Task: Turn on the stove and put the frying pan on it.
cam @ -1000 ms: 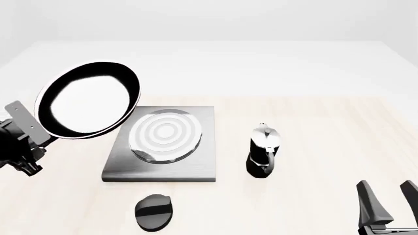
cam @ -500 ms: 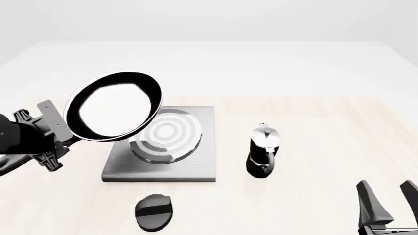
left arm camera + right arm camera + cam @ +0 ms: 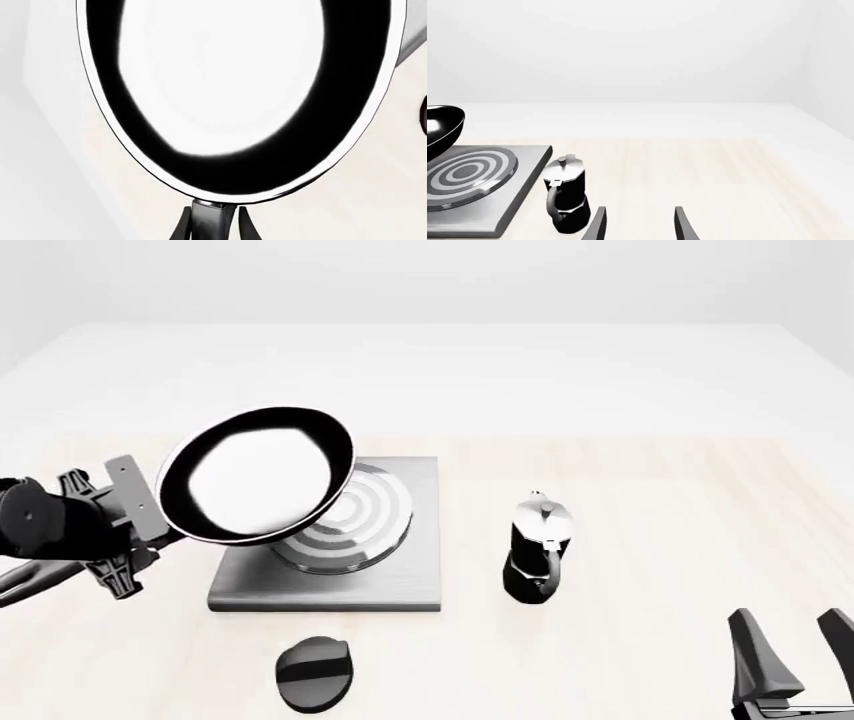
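Carrying was the step in hand: your left gripper [image 3: 134,525] clamped the handle of the frying pan [image 3: 256,475], tilted in the air over the stove [image 3: 414,570]. Next you needed levelling, lowering. Your right gripper [image 3: 787,660] stood spread, empty.

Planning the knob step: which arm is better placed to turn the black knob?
Probably the right. Its tool is open and empty, on the knob's near edge of the table; the left tool holds the frying pan above the stove.
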